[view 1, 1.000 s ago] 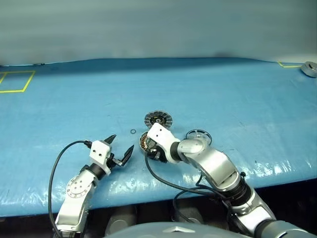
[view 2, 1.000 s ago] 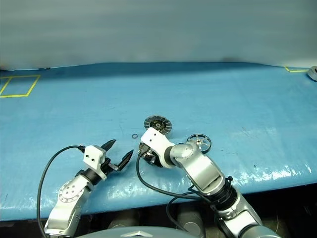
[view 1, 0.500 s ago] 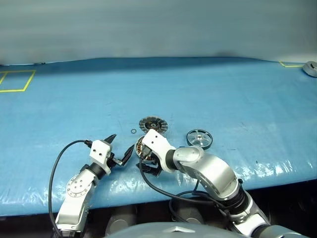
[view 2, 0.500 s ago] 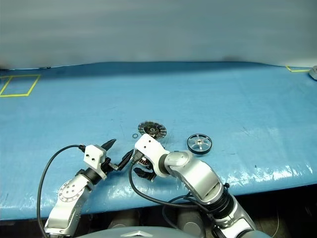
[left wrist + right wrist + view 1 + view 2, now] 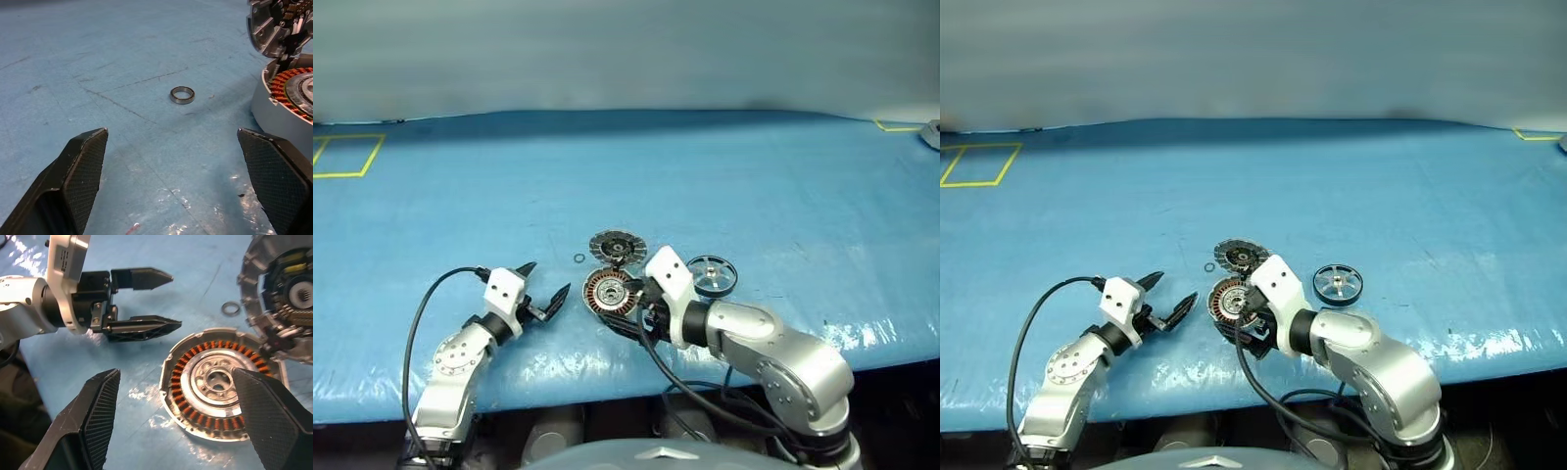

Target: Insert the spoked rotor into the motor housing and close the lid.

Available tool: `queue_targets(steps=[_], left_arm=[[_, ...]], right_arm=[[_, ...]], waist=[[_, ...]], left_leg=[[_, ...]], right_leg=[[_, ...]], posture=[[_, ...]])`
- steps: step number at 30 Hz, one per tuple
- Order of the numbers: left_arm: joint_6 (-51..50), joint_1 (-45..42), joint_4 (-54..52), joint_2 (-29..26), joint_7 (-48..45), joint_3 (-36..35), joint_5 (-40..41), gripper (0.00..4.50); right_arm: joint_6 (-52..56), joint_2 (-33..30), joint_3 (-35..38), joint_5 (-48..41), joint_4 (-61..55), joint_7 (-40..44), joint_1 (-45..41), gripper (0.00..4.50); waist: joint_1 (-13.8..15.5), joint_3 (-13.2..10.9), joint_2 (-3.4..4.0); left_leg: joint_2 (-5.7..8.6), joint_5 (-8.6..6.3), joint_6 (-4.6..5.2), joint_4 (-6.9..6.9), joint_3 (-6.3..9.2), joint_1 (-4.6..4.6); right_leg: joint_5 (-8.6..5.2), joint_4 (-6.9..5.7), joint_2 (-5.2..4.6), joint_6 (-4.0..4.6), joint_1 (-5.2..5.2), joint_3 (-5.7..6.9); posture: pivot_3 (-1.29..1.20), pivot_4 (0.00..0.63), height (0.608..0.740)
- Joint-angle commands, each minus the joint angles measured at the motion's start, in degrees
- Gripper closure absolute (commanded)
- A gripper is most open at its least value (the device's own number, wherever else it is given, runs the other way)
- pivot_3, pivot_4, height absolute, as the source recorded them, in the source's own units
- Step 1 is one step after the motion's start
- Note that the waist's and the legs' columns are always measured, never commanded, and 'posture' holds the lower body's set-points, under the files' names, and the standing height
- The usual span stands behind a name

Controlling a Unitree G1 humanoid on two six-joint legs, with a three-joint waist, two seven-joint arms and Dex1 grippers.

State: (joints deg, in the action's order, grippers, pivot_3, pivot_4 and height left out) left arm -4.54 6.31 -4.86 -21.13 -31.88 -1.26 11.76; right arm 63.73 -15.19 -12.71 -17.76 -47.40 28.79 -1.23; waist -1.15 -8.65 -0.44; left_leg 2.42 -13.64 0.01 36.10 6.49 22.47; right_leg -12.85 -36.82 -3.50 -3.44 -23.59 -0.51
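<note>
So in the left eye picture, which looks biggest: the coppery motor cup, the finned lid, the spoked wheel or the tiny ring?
1. motor housing, lid and spoked rotor: too alike to rank; the right arm hides part of the housing and rotor.
2. small ring: clearly smallest.

A blue sheet (image 5: 724, 166) covers the desk, creased and glossy along its near edge. A tiny dark ring (image 5: 578, 258) lies flat on it. Well away from the ring, yellow tape (image 5: 342, 157) marks a box at one far corner of the sheet, and more yellow tape (image 5: 891, 125) marks the opposite far corner.
</note>
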Motion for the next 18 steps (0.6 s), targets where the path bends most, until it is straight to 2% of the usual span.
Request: queue_targets(steps=[1, 3, 8, 18], left_arm=[[-3.03, -4.75, 1.79, -1.05, -2.86, -0.52, 2.73, 0.00], [-4.14, -8.31, 4.22, -1.47, -5.33, 0.66, 2.99, 0.00], [-3.67, -15.31, 10.54, -1.84, -8.61, 3.13, 1.24, 0.00], [0.98, -23.96, 21.94, -1.90, -9.74, 7.36, -5.72, 0.00]], right_arm=[[-22.67, -1.57, -0.50, 5.58, 4.03, -1.18, 6.84, 0.66], [-32.29, -0.12, 0.53, 6.92, 9.24, -2.55, 11.38, 0.66], [-49.01, -0.11, -0.83, 11.46, 18.48, -3.47, 16.06, 0.66], [-55.28, 0.75, -2.55, 13.13, 22.83, -4.95, 17.74, 0.66]], waist=[[-0.14, -0.01, 0.00], [-0.11, -0.02, -0.02], [-0.45, -0.05, -0.05], [0.00, -0.06, -0.06]], left_leg=[[-0.01, 0.01, -0.02, 0.00, -0.03, 0.00], [-0.02, 0.05, -0.06, 0.05, -0.05, -0.03], [-0.02, 0.11, -0.05, 0.09, -0.15, -0.08], [-0.01, 0.12, -0.05, 0.09, -0.10, -0.08]], right_leg=[[0.01, -0.01, 0.00, -0.01, 0.00, -0.01], [0.01, -0.04, 0.04, -0.03, 0.05, 0.02], [0.09, -0.07, 0.06, -0.11, 0.07, -0.13], [0.11, -0.07, 0.06, -0.09, 0.07, -0.18]], posture=[[0.00, 0.150, 0.740], [0.00, 0.150, 0.740], [0.00, 0.150, 0.740], [0.00, 0.150, 0.740]])
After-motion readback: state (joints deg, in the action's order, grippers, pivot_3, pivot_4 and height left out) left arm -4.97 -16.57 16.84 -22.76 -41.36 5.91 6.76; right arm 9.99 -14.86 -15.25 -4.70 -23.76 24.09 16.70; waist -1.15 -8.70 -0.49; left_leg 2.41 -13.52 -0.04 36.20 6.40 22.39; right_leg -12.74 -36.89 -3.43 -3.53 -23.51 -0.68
